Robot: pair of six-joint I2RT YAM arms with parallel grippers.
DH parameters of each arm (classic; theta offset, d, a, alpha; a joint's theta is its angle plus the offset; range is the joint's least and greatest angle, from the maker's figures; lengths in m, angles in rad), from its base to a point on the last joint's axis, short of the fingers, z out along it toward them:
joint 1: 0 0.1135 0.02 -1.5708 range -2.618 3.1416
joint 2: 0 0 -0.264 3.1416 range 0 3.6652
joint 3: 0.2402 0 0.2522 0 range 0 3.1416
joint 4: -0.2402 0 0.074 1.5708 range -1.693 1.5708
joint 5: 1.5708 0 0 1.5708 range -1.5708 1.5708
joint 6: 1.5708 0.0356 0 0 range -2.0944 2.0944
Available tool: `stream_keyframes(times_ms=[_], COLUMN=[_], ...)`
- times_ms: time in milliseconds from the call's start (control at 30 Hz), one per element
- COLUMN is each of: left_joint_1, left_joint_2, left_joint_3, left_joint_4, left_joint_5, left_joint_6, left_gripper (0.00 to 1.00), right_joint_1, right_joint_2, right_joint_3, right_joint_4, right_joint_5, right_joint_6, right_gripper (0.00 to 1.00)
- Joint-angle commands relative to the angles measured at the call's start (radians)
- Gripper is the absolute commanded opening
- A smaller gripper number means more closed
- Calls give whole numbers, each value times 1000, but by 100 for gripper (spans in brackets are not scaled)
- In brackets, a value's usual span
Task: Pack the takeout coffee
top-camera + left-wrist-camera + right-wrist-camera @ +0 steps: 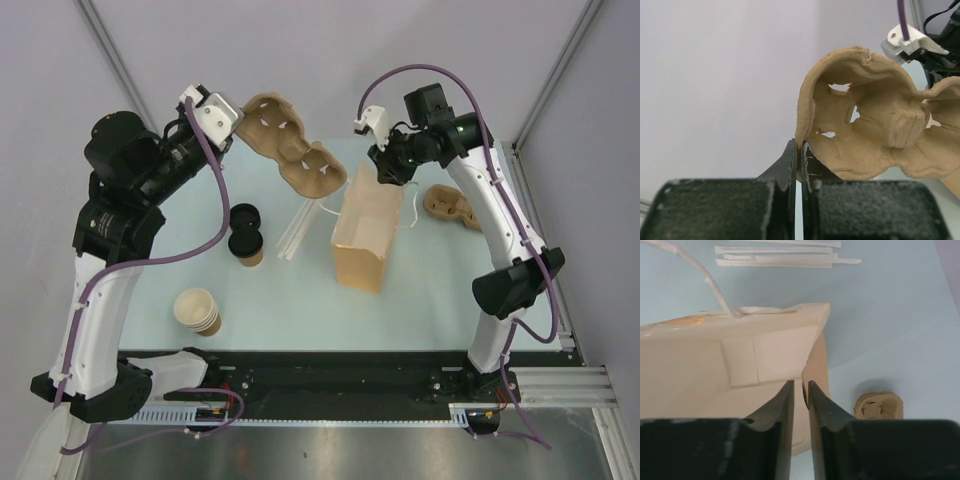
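A paper bag (pixel 365 235) is being shown upright on the table (pixel 440 300). Left of the bag, wrapped straws (pixel 298 225) and stacked cups (pixel 197 310) are being seen. Behind it to the left, a pulp carrier (pixel 290 145) is being held raised. To its right, a second carrier (pixel 450 205) is being seen lying.

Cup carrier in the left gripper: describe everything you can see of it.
The cup carrier is tan moulded pulp, rough and matte, with round cup wells whose walls have cut slots; all visible wells are empty. The left gripper is shut on its thin rim at one end, holding it tilted. Its other end points toward the paper bag; contact there cannot be told.
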Motion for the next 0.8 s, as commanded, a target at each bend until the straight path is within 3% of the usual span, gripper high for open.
stream_keyframes(times_ms=[0,233,367,767], left_joint_1=[-6,-6,-5,-5], left_joint_2=[-26,-36,-31,-11], left_joint_3=[-25,-53,-68,-68], left_joint_4=[57,65,71,81], left_joint_5=[-13,-13,-10,8], left_joint_6=[-32,-24,-26,-29], left_gripper=[0,0,0,0], right_joint_1=[-25,-95,-117,-118], right_joint_2=[64,153,158,178], right_joint_3=[65,157,161,152], right_joint_4=[17,-9,-3,-83], right_joint_5=[15,12,7,-30], right_joint_6=[-36,-49,-55,-102], right_gripper=[27,29,45,46])
